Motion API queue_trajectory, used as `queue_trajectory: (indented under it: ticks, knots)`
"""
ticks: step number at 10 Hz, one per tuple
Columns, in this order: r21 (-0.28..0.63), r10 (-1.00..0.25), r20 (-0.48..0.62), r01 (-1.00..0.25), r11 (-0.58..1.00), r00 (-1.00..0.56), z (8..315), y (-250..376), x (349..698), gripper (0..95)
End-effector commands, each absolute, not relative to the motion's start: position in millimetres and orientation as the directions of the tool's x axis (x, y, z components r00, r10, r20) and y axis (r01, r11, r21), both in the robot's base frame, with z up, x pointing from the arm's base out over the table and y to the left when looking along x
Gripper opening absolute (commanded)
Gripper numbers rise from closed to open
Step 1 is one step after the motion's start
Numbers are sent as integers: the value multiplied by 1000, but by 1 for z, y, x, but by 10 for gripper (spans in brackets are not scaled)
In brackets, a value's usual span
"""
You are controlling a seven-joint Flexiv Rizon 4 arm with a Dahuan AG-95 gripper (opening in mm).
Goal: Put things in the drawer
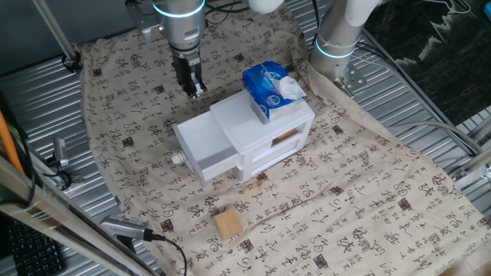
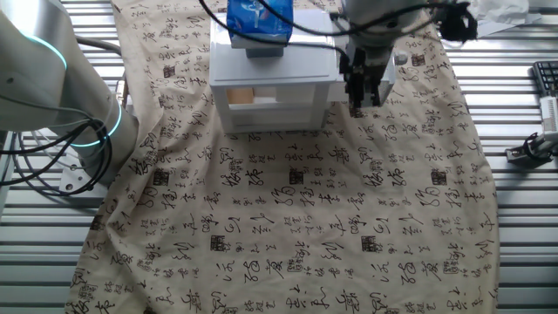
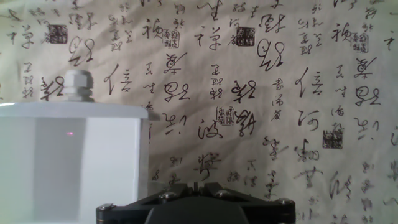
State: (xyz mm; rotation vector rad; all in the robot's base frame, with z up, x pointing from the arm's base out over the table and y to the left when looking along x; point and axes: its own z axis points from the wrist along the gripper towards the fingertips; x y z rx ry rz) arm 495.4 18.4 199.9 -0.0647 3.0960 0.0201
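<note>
Gripper (image 1: 194, 86): one, hanging over the printed cloth (image 1: 368, 207) at about 11 o'clock from the cabinet (image 1: 276, 126), holding nothing; whether the jaws are parted cannot be told. Drawer (image 1: 205, 146): one, pulled out, knob (image 3: 74, 85) visible. Block (image 1: 228, 224): one, on the cloth at 6 o'clock, well apart from the drawer. Tissue pack (image 1: 270, 88): one, atop the cabinet. Drawer interior hidden.

Arm reached down from above, wrist vertical, gripper (image 1: 189, 79) (image 2: 362, 87) pointed straight down, 2 dark fingers (image 1: 185, 78) close together, gap between them not discernible, nothing seen held
</note>
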Motion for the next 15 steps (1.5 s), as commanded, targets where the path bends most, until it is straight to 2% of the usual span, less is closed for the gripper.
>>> queue_trajectory:
  ticks: [1, 10, 15]
  knots:
    - [13, -36, -46, -36, 999, -998, 199, 23, 500, 0]
    - [16, -10, -34, -11, 1000, -999, 231, 55, 534, 0]
    - [16, -30, -31, -30, 999, -999, 232, 55, 534, 0]
